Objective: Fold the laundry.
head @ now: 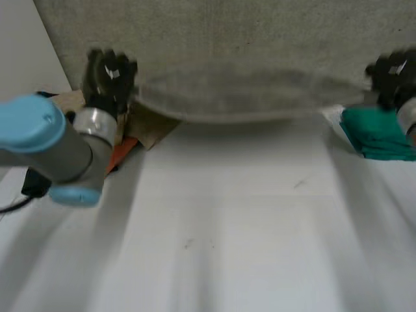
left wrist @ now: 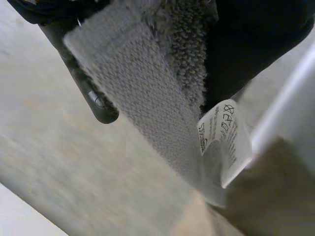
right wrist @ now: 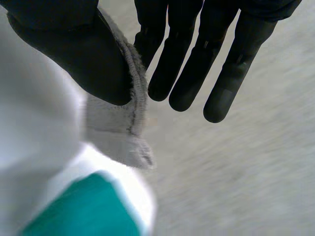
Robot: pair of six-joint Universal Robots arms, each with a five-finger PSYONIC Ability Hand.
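A grey towel (head: 247, 52) hangs spread out above the white table (head: 227, 227), stretched between my two hands with its lower edge sagging in the middle. My left hand (head: 110, 75) is shut on one top corner. In the left wrist view, the hemmed corner (left wrist: 142, 83) with its white care label (left wrist: 224, 137) sits pinched in that hand (left wrist: 256, 44). My right hand (head: 390, 75) holds the other corner. There the thumb (right wrist: 74, 49) presses the towel's hem (right wrist: 120, 132) against straight fingers (right wrist: 221, 69).
A folded green cloth (head: 377, 133) lies on the table under my right hand, and the right wrist view shows it too (right wrist: 83, 211). Brown cloth (head: 153, 127) and an orange piece (head: 122, 153) lie at the table's left, behind my left arm (head: 58, 140).
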